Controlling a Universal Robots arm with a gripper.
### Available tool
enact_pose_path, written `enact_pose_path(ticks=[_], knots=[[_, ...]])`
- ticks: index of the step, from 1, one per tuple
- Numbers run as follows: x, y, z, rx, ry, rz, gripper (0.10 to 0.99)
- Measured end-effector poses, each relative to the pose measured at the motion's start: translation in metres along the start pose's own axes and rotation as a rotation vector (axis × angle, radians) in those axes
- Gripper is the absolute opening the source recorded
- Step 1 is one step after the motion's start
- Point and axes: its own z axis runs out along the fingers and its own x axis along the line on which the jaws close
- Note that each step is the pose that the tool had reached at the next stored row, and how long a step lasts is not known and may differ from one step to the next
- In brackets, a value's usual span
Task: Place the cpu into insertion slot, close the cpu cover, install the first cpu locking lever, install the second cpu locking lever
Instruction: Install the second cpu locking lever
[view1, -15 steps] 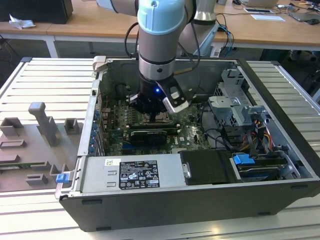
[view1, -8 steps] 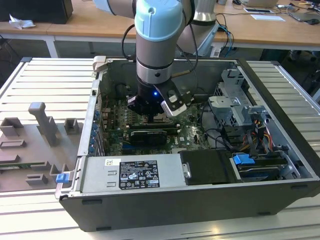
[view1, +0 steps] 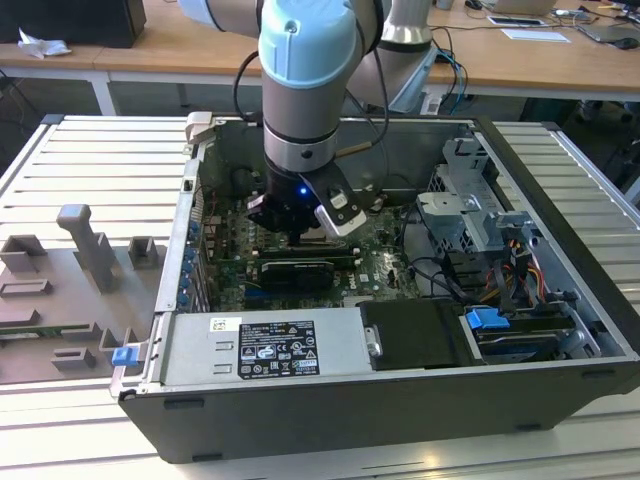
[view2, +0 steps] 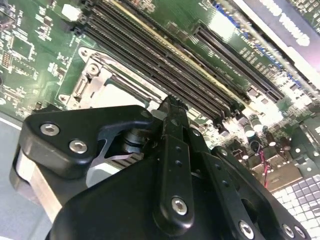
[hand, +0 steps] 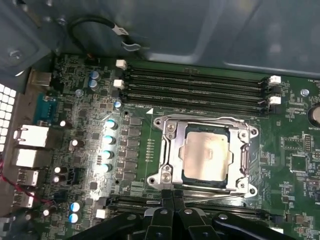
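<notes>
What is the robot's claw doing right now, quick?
Gripper: shut, fingertips pressed together, holding nothing, sitting just beside the cpu cover that lies down over the cpu.

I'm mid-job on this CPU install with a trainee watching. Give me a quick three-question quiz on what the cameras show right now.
1. True or false: in the first wrist view, the cpu cover lies flat around the cpu.
2. The end effector tips are closest to: A) the port connectors, B) an edge of the cpu cover, C) the black cable loop.
3. Fill in: in the exterior view, the arm reaches down into an open computer ____.

Key: 1 true; 2 B; 3 case.
</notes>
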Motion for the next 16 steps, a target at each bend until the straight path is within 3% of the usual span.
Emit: enact_pose_path(ticks=[3, 7, 12, 16], knots=[[0.0012, -0.0007, 0.0015, -0.006, -0.0005, -0.001, 0.106], [0.0034, -0.0029, 0.0042, -0.013, 0.0053, -0.035, 0.106], [0.0071, -0.0091, 0.0049, -0.043, 0.0015, -0.035, 0.106], [0.0081, -0.0105, 0.0082, -0.058, -0.0002, -0.035, 0.106]])
